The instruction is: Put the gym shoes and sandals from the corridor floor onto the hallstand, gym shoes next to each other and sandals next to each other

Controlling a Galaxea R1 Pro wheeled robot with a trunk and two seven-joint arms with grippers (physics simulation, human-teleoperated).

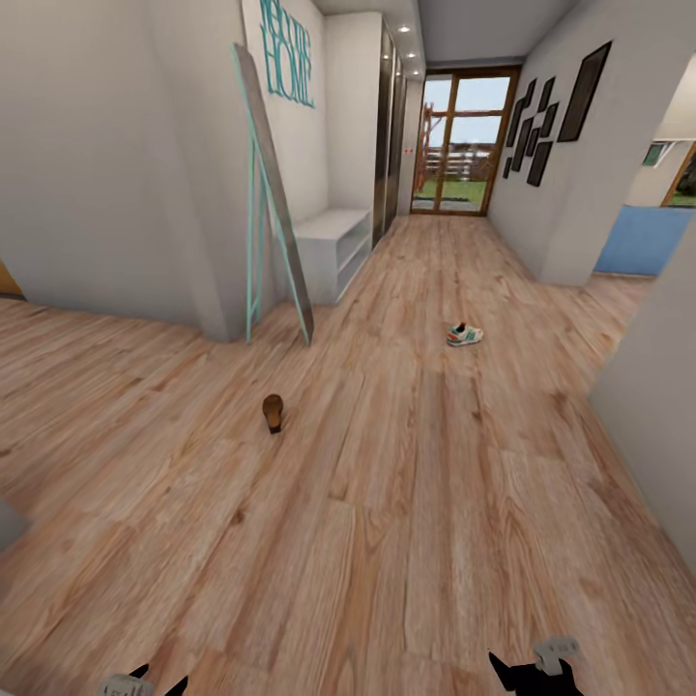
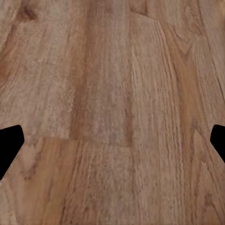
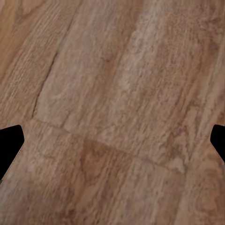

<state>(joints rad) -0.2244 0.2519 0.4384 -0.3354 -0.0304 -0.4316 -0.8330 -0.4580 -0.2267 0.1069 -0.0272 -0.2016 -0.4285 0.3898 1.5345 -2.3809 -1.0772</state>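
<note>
Nearest the lens, at the foot of the head view: left tool and right tool, dark fingertips only, poised over bare corridor floor. Seen from the wrists, left tool and right tool spread wide, fingertips at opposite edges, nothing between them but planks, touching nothing.

Farther out, left of centre: one sandal, dark brown, alone on the boards. Beyond it, right of centre: one gym shoe, white with green and a red patch, well apart from the sandal. No second shoe of either pair in sight.

Against the left wall, a leaning mirror with teal frame, then a pale bench unit under teal "HOME" lettering; glass door at the corridor's end.

Risks, as judged: mistaking that bench for anything but the hallstand and shelving shoes in the wrong place; clipping the mirror's legs when approaching the sandal; nudging either shoe away with the base before a grasp.
</note>
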